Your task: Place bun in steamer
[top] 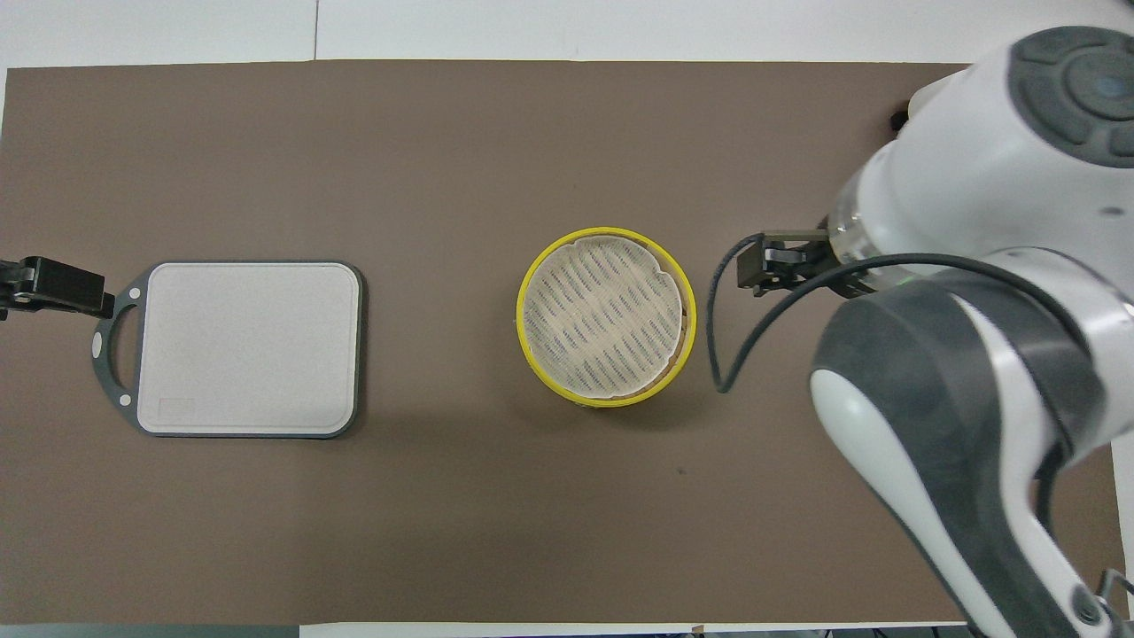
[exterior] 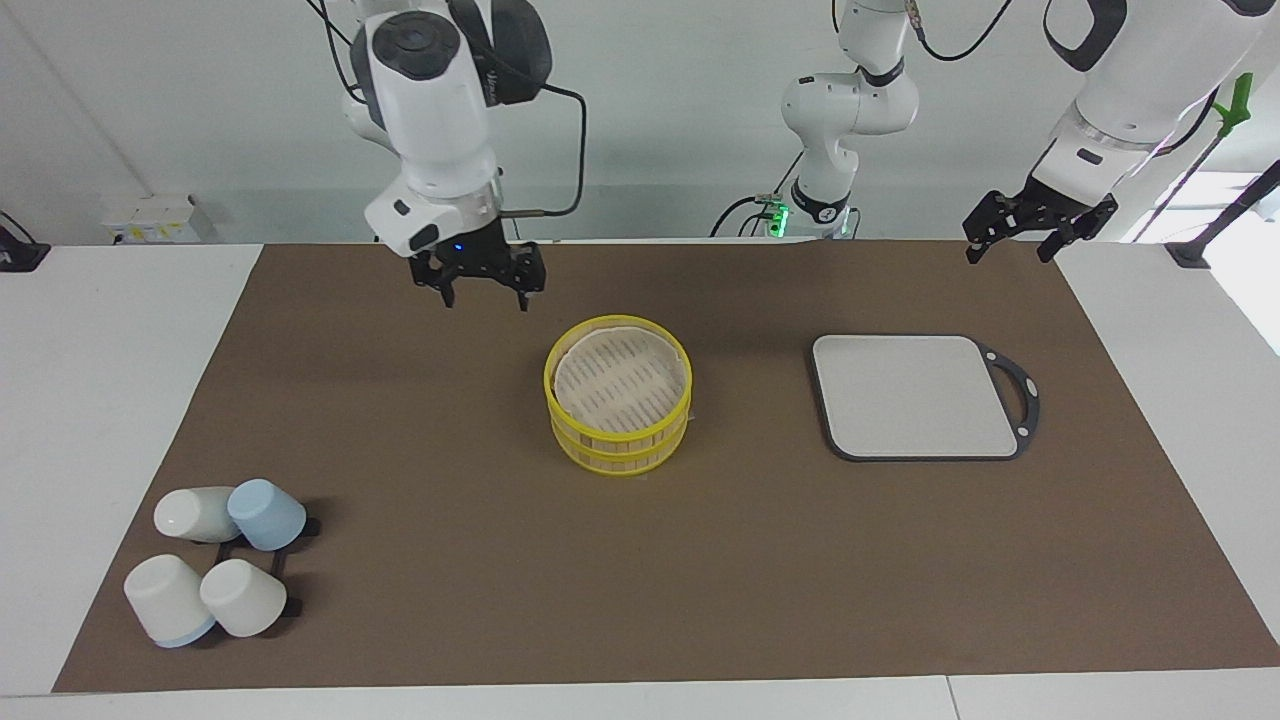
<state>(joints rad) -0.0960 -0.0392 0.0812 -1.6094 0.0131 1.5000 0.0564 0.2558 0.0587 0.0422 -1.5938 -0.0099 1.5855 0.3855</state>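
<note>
The right gripper (exterior: 482,285) hangs with jaws released and nothing between them, over the brown mat (exterior: 450,420) at about ten o'clock from the steamer (exterior: 619,394) in the facing view. The left gripper (exterior: 1035,232) waits with jaws spread and bare above the mat's edge, at one o'clock from the grey cutting board (exterior: 915,396). The two-tier yellow steamer stands mid-table with a pale liner inside, no bun showing anywhere, and four overturned cups (exterior: 222,568) cluster at eight o'clock from it.
</note>
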